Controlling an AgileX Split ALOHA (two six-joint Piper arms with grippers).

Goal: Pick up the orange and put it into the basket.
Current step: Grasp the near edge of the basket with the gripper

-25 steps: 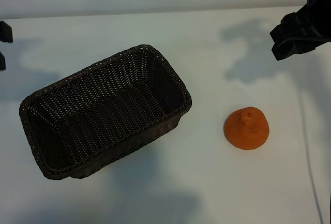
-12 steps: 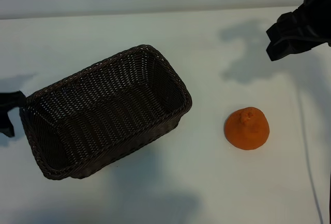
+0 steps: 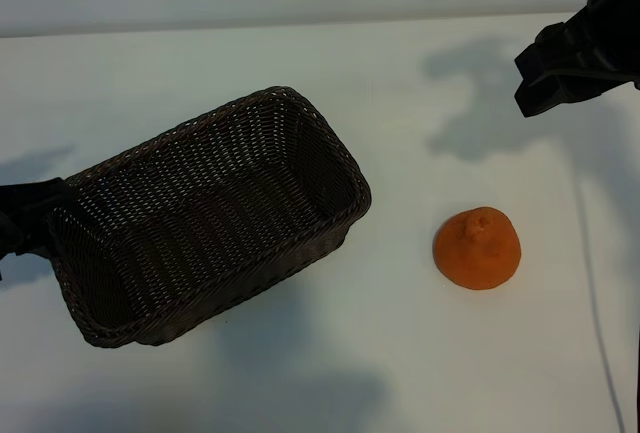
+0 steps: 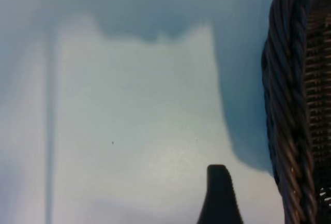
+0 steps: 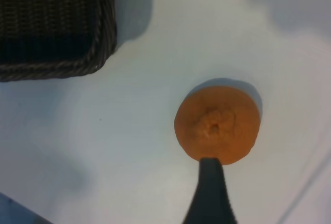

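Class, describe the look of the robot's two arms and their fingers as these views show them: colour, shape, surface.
Both arms are matte black. The right gripper appears as a blocky, angular black housing at the exterior view's upper right. The left gripper is a flat black shape at the left edge. Each wrist view shows one narrow, tapering black finger with a rounded tip. No markings or cables on them are visible.

The orange (image 3: 477,249) was matte bright orange. The basket (image 3: 205,215) was dark brown with a woven pattern. The surface (image 3: 400,353) was white.
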